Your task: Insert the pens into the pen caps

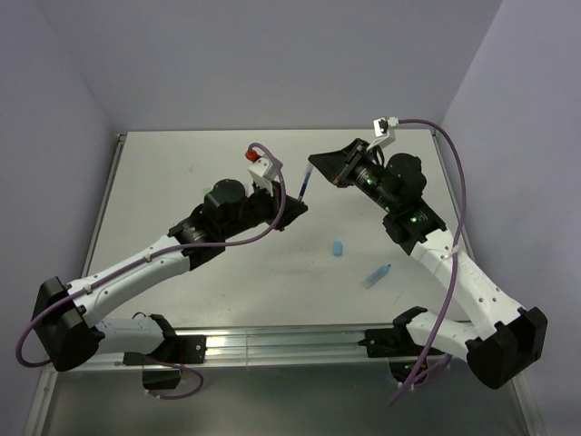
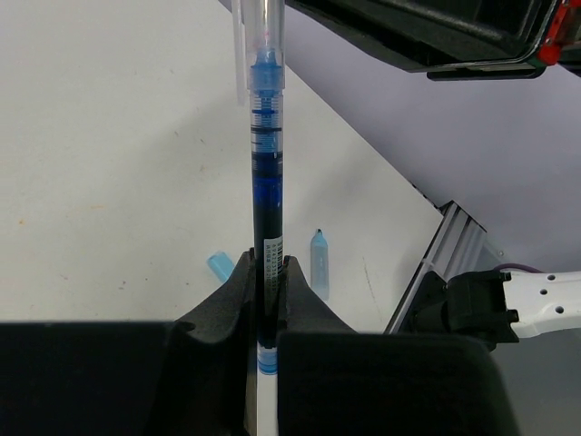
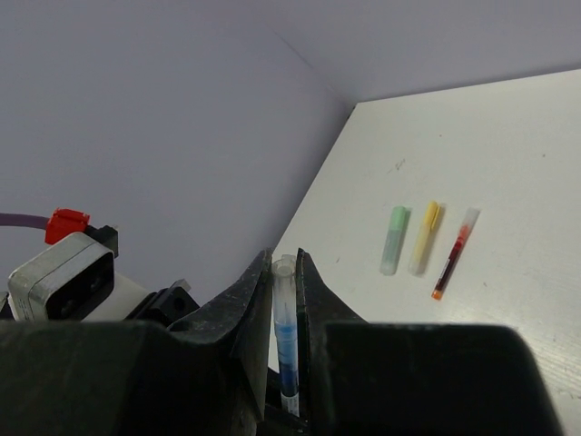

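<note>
White table [image 1: 182, 182], lavender walls, left gripper [image 2: 269, 272] clamped on dark blue pen [image 2: 267, 173] mid-air, right gripper [image 3: 286, 277] pinching clear cap [image 2: 272, 27] over its tip, light blue cap [image 1: 337, 247] and light blue marker [image 1: 377, 275] lying at 5 o'clock

Left arm [image 1: 136, 268] and right arm [image 1: 458, 277]: white link shells, black joint housings. One purple cable [image 1: 263, 232] per arm, running back from a white camera box [image 1: 265, 167] behind the hand. The left box carries a red connector [image 1: 253, 153]. Fingers [image 2: 304, 304] matte black, wedge-shaped. Green lamp [image 1: 416, 217] lit behind the right wrist.
</note>
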You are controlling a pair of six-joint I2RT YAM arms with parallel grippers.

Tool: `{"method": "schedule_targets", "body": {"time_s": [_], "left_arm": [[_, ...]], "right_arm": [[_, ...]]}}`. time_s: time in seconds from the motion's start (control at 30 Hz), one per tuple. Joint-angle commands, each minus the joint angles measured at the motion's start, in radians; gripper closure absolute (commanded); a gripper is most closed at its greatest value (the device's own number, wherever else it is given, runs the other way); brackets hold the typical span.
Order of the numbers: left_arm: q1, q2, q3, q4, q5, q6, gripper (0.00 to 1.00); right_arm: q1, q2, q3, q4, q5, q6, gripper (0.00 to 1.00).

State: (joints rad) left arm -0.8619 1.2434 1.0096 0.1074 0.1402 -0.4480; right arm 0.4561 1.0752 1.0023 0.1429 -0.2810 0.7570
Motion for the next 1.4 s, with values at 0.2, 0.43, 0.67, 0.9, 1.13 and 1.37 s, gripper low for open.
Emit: {"method": "schedule_targets", "body": {"time_s": [0.2,0.43,0.67,0.9,1.13,1.37], "left_arm": [[-0.003,-0.105,0.030,0.057,-0.082,0.069,1.00],[-0.003,-0.165,0.015,0.069,-0.119,0.098,1.00],[-0.002,-0.190,0.017,0.066,-0.132,0.115,1.00],[-0.003,-0.211,0.015,0.068,-0.136,0.124,1.00],[-0.002,-0.223,0.021,0.064,-0.136,0.135,1.00],[0.006,-0.231,0.027,0.067,-0.171,0.135,1.00]], "right_arm": [[0.088,-0.020,0.062,-0.055,-0.004,-0.070,1.00],[0.170,-0.021,0.067,-0.085,0.022,-0.111,1.00],[0.230,0.000,0.084,-0.118,0.045,-0.130,1.00],[0.262,0.014,0.088,-0.135,0.052,-0.137,1.00],[0.292,0.026,0.075,-0.163,0.057,-0.133,1.00],[0.348,0.049,0.047,-0.166,0.080,-0.120,1.00]]}}
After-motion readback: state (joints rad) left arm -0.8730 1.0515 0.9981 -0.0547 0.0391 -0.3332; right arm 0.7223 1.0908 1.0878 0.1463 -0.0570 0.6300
